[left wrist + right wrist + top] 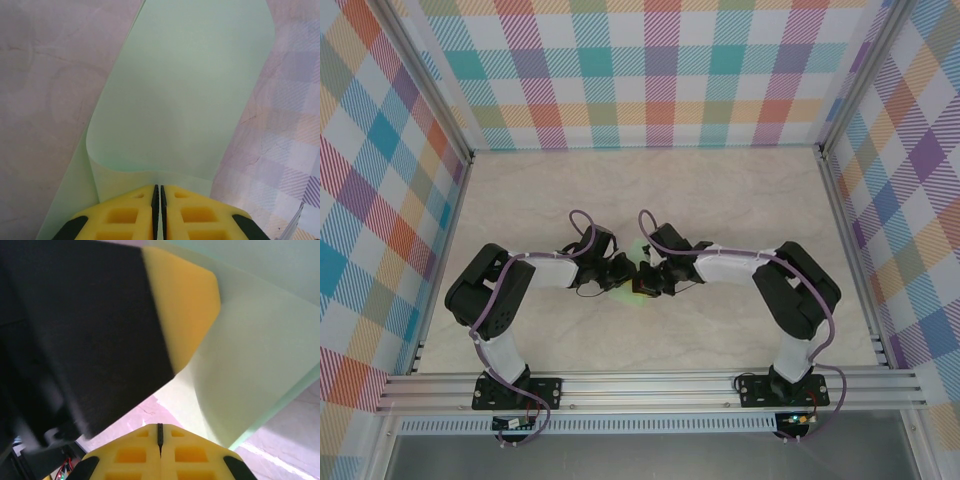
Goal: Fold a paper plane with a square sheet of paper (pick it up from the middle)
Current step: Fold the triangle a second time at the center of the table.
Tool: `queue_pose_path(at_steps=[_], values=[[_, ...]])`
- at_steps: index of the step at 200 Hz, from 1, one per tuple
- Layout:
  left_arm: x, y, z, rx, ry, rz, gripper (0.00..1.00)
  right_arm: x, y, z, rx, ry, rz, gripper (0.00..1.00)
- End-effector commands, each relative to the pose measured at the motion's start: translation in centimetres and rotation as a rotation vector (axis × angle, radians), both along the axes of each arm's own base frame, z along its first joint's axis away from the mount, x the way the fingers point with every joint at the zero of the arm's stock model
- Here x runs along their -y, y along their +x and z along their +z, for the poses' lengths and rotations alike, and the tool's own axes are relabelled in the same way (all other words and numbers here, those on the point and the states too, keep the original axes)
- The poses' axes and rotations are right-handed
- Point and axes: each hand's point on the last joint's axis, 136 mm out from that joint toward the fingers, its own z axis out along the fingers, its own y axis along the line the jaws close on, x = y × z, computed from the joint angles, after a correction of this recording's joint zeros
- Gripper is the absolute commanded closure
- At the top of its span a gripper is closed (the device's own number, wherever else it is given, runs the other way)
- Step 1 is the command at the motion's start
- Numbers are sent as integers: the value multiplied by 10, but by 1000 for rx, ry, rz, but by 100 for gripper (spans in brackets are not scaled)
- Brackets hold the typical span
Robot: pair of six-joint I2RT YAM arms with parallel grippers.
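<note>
At the desk's [720, 190] middle, the square sheet of paper [180, 90] lies under the slightly open left gripper [158, 192] and runs toward 12 o'clock, while the right gripper [160, 429] is shut empty, the sheet lying at its 1 o'clock.

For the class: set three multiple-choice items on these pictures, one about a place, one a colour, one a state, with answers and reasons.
1. Where do the left tool and right tool meet?
A. over the middle of the table
B. at the far left corner
C. above the near rail
2. What colour is the paper?
A. white
B. pale green
C. blue
3. How does the left tool stand?
A. wide open
B. slightly open over the paper
C. shut on nothing

1 A: the top view shows both arms reaching inward to mid-table.
2 B: both wrist views show it green.
3 B: its yellow fingers stand slightly apart over the sheet.
</note>
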Motion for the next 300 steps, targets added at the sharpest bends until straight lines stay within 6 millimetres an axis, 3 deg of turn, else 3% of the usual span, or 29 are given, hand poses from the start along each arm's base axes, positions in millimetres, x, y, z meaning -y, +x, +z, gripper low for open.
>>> queue_pose_path(at_steps=[1, 41, 66, 132, 252, 300], values=[[-17, -17, -26, -89, 76, 11, 87, 2, 0, -20, -42, -48, -41, 97], [-17, -17, -26, -88, 76, 10, 87, 21, -24, -48, -126, -105, -38, 97], [-17, -17, -27, -91, 79, 11, 87, 32, -38, -52, -146, -123, -26, 97], [-19, -18, -30, -99, 86, 19, 87, 38, -62, -56, -169, -112, 26, 95], [-17, -19, -29, -103, 72, 7, 87, 38, -60, -41, -150, -86, -4, 92], [-16, -22, -30, -106, 69, 0, 87, 28, -44, -14, -81, -41, -28, 91]])
